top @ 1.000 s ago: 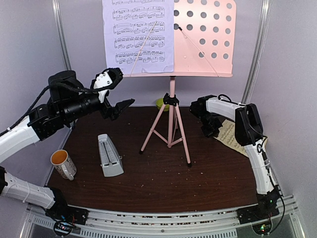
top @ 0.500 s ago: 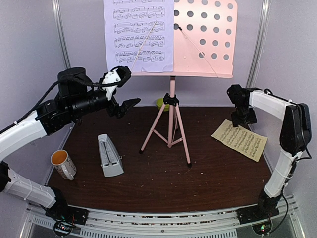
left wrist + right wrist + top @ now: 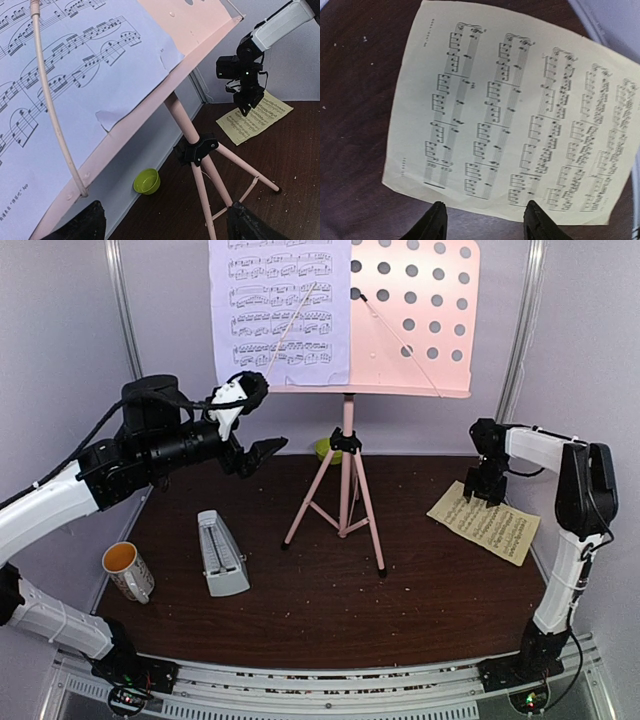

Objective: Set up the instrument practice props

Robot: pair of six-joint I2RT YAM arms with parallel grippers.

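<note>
The pink tripod music stand stands at the back centre, its perforated desk holding a lavender page under a thin retaining arm. A pale-yellow page lies flat on the table at the right; it fills the right wrist view. The grey pyramid metronome lies on the table at the left. My left gripper is open and empty, raised just below the desk's left corner. My right gripper is open, empty, pointing down at the yellow page's back-left part.
A white mug with an orange inside stands at the front left. A small lime-green bowl sits against the back wall behind the stand. The tripod legs spread over the table's middle. Metal frame posts flank the back wall.
My right arm shifted a little to the right and rose over the yellow page. My left gripper barely moved below the desk's lower left corner.
</note>
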